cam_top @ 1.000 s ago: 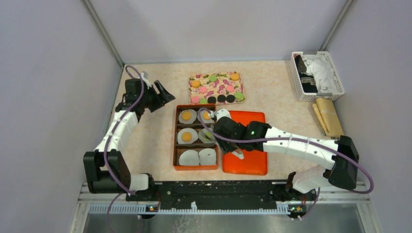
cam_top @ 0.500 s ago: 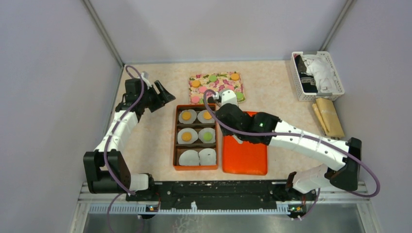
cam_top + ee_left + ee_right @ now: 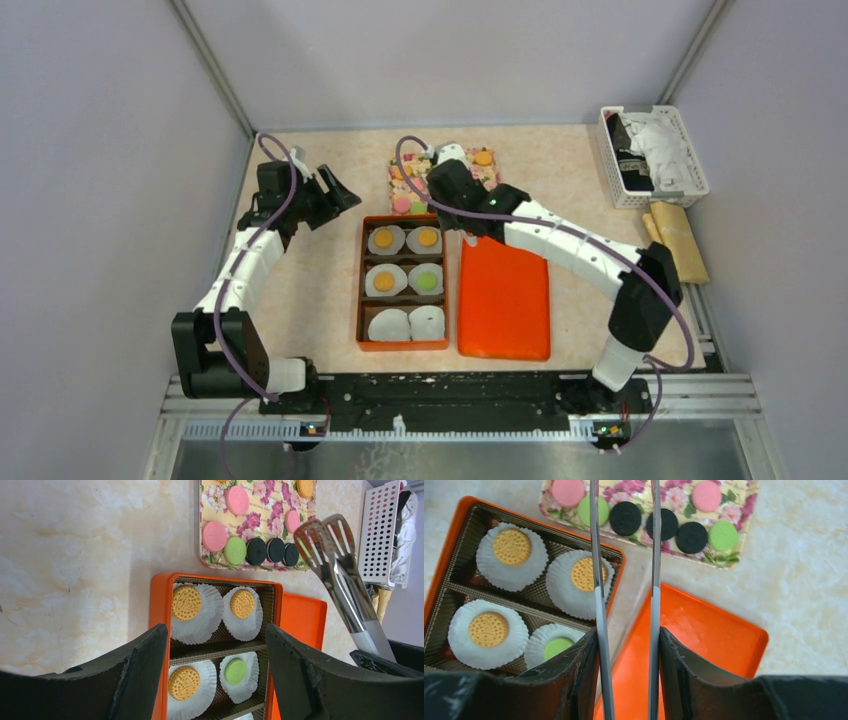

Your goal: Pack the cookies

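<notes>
Cookies (image 3: 625, 518) in pink, green, black and orange lie on the floral board (image 3: 478, 178). They also show in the left wrist view (image 3: 215, 536). The orange box (image 3: 361, 290) holds white paper cups: three with an orange cookie (image 3: 512, 546), one with a green cookie (image 3: 555, 646), two empty at the near end. My right gripper (image 3: 448, 176) (image 3: 626, 640) is shut on metal tongs (image 3: 597, 555) (image 3: 332, 555). The tong tips are apart and empty over the board. My left gripper (image 3: 335, 195) (image 3: 215, 645) is open and empty, left of the box.
The orange lid (image 3: 503, 300) lies right of the box. A white basket (image 3: 653, 155) with cloths stands at the back right, with a brown packet (image 3: 678, 240) in front of it. Grey walls close in both sides.
My right gripper with the tongs has swung from over the box back to the floral board. A green cookie now shows in the middle right cup. The left arm has not moved.
</notes>
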`<state>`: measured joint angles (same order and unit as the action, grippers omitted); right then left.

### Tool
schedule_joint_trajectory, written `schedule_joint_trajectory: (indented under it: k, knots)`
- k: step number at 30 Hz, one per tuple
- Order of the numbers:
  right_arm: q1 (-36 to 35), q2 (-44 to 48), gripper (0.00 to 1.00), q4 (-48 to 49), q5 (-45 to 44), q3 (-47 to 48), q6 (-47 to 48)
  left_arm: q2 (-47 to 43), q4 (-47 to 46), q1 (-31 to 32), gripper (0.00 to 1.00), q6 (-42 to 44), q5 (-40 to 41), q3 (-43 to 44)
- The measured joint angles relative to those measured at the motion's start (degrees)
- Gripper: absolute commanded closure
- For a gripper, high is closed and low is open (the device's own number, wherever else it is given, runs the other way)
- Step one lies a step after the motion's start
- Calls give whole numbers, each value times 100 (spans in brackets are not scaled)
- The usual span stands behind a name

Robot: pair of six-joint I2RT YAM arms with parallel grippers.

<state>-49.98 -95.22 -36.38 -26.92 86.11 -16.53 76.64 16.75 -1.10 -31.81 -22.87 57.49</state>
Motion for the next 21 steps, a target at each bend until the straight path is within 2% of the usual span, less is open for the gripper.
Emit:
schedule_joint_trajectory:
  k: [10, 21]
  knots:
    - [181, -1419, 58, 33, 525, 1250, 260, 129, -2, 0, 22, 20, 20, 0]
    - [442, -2308, 58, -238, 911, 1685, 291, 188, -7, -7, 22, 22, 17, 0]
